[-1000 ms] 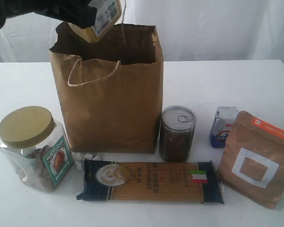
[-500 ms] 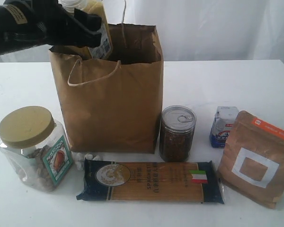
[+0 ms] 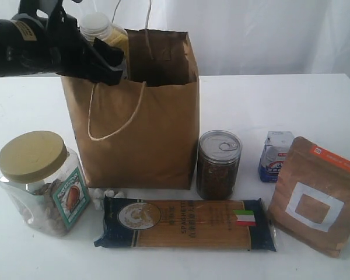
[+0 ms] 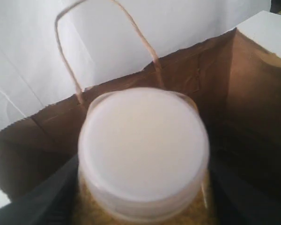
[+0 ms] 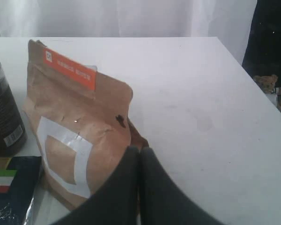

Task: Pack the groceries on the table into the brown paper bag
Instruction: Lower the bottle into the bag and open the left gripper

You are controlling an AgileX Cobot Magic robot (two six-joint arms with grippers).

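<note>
White-capped yellow-grain jar cap-up in mouth of tall brown paper bag on white table

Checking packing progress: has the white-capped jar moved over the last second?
Yes. The jar has swung upright and come down and slightly left, and now dips behind the left part of the paper bag's rim.

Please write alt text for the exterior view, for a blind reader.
The left gripper holds a white-capped jar at the mouth of the brown paper bag. Near it on the white table are a gold-lidded jar, spaghetti packet, can, small carton and brown pouch.
</note>
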